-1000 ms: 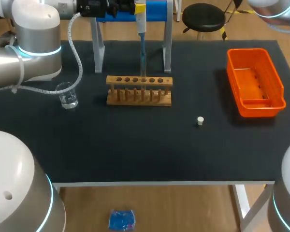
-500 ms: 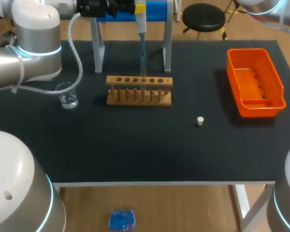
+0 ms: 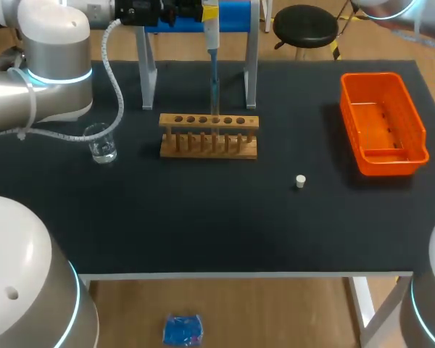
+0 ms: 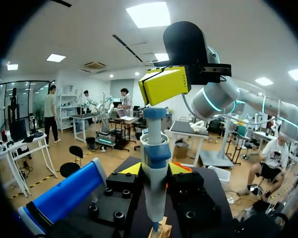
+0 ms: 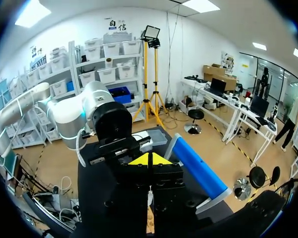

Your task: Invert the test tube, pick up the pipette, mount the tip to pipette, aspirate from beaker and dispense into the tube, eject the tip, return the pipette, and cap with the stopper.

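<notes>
Our left claw (image 4: 154, 169) clamps the pipette (image 4: 156, 153); our closed right claw (image 4: 163, 85) rests atop it. A skewed press could spill onto the wooden rack (image 3: 235, 122).

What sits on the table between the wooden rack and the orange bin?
Nothing: in the head view that stretch of black table is bare. The small white stopper lies nearer the front edge, off that line.
</notes>
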`<state>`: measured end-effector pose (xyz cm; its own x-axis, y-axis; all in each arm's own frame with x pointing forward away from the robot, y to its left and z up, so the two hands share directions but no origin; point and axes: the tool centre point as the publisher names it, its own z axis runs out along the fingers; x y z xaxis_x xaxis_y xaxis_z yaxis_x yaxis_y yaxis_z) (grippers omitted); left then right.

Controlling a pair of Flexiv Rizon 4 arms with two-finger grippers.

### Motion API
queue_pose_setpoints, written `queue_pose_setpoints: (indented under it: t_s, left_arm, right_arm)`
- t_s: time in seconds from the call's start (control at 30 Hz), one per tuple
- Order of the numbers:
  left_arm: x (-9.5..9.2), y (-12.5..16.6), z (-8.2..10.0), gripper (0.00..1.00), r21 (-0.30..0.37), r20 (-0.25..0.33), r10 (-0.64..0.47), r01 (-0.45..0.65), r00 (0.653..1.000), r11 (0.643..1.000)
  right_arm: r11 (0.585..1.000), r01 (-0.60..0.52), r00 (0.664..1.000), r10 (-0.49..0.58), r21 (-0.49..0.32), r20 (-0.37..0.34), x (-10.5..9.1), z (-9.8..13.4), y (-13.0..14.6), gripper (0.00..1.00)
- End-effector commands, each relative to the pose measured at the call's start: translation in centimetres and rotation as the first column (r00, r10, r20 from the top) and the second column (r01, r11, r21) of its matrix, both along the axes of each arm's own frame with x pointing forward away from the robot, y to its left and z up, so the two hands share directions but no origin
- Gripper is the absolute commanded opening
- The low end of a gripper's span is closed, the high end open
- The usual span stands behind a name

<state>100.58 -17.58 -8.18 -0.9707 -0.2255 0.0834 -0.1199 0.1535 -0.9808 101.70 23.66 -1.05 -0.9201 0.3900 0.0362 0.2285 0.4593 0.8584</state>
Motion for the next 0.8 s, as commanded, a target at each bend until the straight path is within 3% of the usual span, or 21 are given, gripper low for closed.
queue_pose_setpoints:
  t_s: [0.03,0.8]
  left_arm:
    - [0.01,-0.04,0.08,0.0,0.002,-0.001,0.001,-0.001,1.0,1.0]
    - [0.01,-0.04,0.08,0.0,0.002,-0.001,0.001,-0.001,1.0,1.0]
  right_arm:
    - [1.0,-0.003,1.0,0.003,-0.003,-0.004,0.11,-0.05,0.0,0.0]
    - [1.0,-0.019,1.0,0.018,-0.022,-0.02,0.09,-1.02,0.01,0.0]
